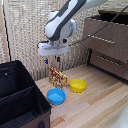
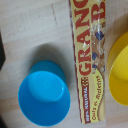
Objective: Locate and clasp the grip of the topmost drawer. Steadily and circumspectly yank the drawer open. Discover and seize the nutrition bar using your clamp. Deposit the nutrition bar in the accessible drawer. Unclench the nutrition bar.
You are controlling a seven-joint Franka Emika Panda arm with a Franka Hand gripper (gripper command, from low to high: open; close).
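The arm is bulky and white, built of rounded, glossy segments, with a dark grey band where two segments meet at the joint. A thin black cable runs off it. It ends in a flat white block carrying the claw, whose two short fingers have dark blue tips. No markings or screws can be made out on the casing.

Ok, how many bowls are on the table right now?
2. The blue bowl sits beside the black case; the yellow bowl is toward the exterior view's right. The nutrition bar stands behind them. None seem hidden.
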